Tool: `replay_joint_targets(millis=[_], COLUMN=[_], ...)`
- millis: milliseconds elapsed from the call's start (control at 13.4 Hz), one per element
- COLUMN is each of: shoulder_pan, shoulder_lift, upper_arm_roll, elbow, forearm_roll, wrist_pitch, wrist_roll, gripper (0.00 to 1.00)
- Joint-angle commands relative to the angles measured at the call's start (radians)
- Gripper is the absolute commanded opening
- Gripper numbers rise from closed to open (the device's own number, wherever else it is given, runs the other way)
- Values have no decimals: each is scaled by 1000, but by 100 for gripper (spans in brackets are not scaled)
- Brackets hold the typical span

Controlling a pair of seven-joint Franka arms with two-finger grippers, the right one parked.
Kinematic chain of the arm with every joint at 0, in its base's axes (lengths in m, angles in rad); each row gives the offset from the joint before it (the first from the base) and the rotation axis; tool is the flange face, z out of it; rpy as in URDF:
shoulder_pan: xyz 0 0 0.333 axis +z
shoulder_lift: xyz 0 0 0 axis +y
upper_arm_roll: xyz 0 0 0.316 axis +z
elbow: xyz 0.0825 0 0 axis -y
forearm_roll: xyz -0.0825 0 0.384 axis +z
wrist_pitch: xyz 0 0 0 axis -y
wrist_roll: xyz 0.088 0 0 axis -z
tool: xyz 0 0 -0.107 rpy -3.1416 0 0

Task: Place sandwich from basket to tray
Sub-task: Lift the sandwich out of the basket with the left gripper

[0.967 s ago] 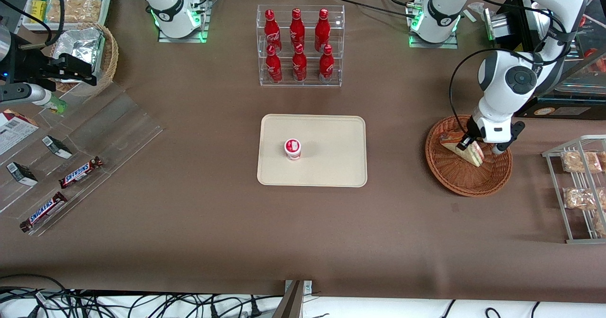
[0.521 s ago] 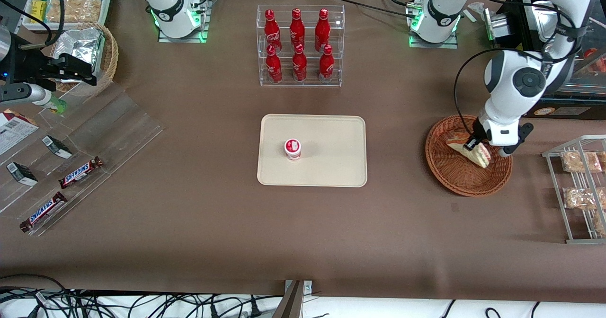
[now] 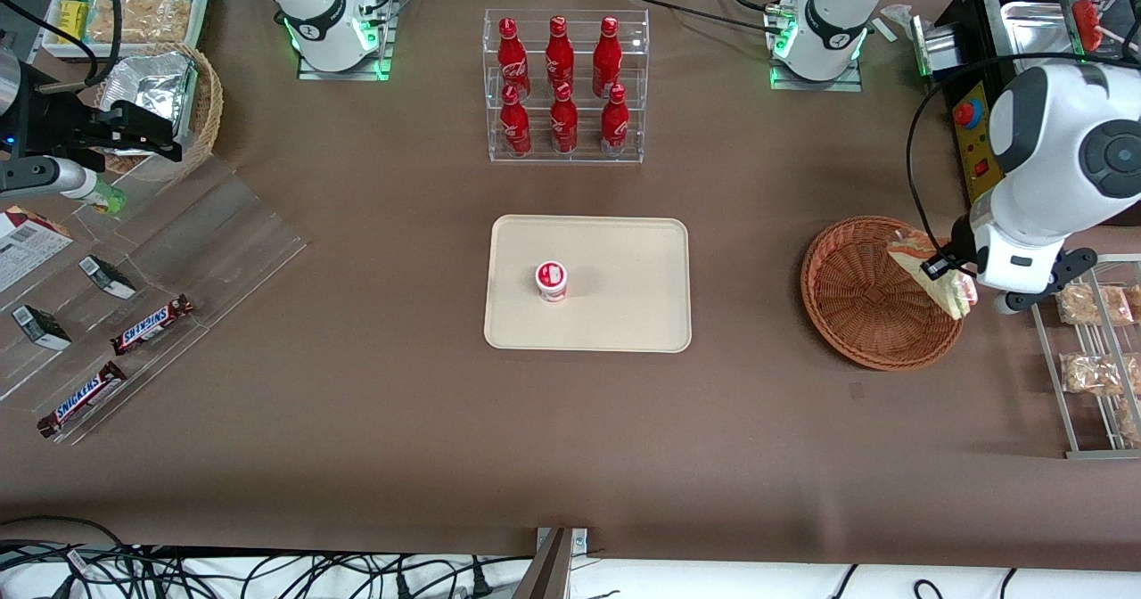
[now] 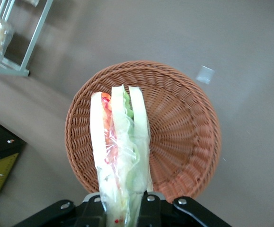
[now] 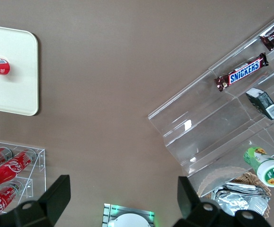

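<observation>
The wrapped sandwich (image 3: 934,274) hangs in the air above the rim of the reddish-brown wicker basket (image 3: 856,300), toward the working arm's end of the table. My gripper (image 3: 945,271) is shut on the sandwich's narrow end. In the left wrist view the sandwich (image 4: 120,151) points away from the gripper (image 4: 123,208), and the basket (image 4: 184,142) lies well below it with nothing in it. The cream tray (image 3: 624,314) lies at the table's middle, with a small red-and-white cup (image 3: 551,280) standing on it.
A clear rack of red bottles (image 3: 564,86) stands farther from the front camera than the tray. A metal wire rack with bagged snacks (image 3: 1092,340) is beside the basket at the working arm's end. A yellow box with a red button (image 3: 972,127) sits near the raised arm.
The gripper has lifted the sandwich out of the basket and carried it up and toward the working arm's end; the basket now holds nothing.
</observation>
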Motion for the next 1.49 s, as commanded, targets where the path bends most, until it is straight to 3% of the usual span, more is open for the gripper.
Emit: replay_joint_targets(millis=[0,372,595,744,1190,1413], shoulder_pan=[-5,-7,-14,-43,-159,-240], shoulder_lift=[13,24,50,68,165,249], upper_arm_roll=[-17,-177,-266,-324,-343,-336], elbow=[89,138,142,141,135,121], forearm_roll=[-47,-64,-135,-141,-141,-106], wrist_pitch=[-97,-139,-104,-94,10,138], wrist_roll=[88,208,262,259,211,92], gripper=[0,0,0,0,0,0])
